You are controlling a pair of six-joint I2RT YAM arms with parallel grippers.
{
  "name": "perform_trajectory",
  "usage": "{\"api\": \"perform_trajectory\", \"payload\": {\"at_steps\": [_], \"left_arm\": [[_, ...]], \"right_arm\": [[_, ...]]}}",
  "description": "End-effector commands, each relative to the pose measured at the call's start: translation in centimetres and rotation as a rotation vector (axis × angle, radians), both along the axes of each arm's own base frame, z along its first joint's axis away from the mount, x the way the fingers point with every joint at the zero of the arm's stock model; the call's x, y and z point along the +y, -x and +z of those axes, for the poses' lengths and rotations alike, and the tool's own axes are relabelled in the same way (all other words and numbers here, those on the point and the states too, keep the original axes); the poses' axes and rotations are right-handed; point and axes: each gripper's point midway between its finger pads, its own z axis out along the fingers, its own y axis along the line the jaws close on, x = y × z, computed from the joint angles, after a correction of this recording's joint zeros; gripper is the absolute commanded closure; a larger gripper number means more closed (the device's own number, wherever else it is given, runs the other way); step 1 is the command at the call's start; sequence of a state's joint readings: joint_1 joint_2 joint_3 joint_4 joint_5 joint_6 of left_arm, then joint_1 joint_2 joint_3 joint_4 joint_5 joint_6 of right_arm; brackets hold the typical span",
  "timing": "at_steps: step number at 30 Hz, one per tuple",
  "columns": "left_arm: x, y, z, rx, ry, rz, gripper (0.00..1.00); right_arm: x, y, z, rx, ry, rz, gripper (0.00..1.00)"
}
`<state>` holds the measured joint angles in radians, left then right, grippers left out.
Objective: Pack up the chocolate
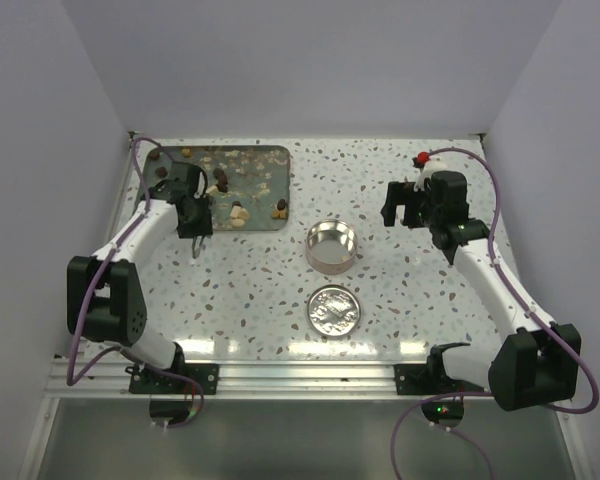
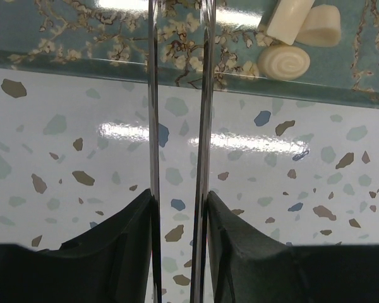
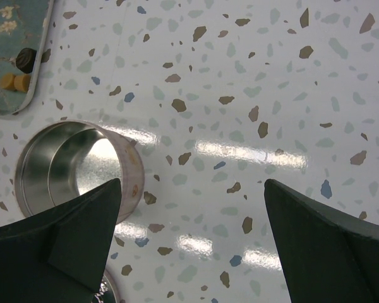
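The chocolate lies on a teal flowered tray [image 1: 260,160] at the back left: dark lumps [image 1: 222,181] and pale lumps [image 1: 238,213]. In the left wrist view, three pale pieces [image 2: 284,61] sit near the tray's front rim [image 2: 82,62]. My left gripper [image 1: 195,225] [image 2: 180,196] is shut on thin metal tongs [image 2: 153,126] [image 1: 196,247]; the blades stand slightly apart with nothing between them, tips over the table just in front of the tray. My right gripper [image 1: 405,210] [image 3: 192,183] hangs open and empty, to the right of the round metal tin [image 1: 331,246] [image 3: 69,164].
The tin's lid [image 1: 333,309] lies flat on the speckled table in front of the tin. The right wrist view catches the tray's corner [image 3: 41,44] with a dark lump [image 3: 25,59] and tan pieces [image 3: 16,81]. White walls enclose the table on three sides.
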<state>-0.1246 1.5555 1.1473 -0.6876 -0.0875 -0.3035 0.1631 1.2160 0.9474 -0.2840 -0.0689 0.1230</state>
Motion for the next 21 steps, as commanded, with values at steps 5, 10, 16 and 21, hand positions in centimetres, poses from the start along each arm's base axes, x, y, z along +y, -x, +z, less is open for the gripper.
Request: {"api": "perform_trajectory", "payload": {"at_steps": [5, 10, 16, 21], "left_arm": [[-0.6, -3.1, 1.1, -0.081, 0.041, -0.024, 0.6], [-0.7, -4.0, 1.3, -0.083, 0.036, -0.034, 0.6], [-0.2, -4.3, 1.1, -0.082, 0.027, -0.02, 0.6], [0.5, -4.5, 1.0, -0.081, 0.013, -0.009, 0.61]], "right_arm": [[0.0, -0.5, 2.1, -0.059, 0.004, -0.003, 0.01], [-0.1, -0.6, 2.3, -0.063, 0.007, -0.007, 0.01], [-0.3, -0.5, 2.2, -0.059, 0.012, -0.009, 0.02], [-0.3, -0.4, 2.1, -0.058, 0.013, -0.01, 0.02]]}}
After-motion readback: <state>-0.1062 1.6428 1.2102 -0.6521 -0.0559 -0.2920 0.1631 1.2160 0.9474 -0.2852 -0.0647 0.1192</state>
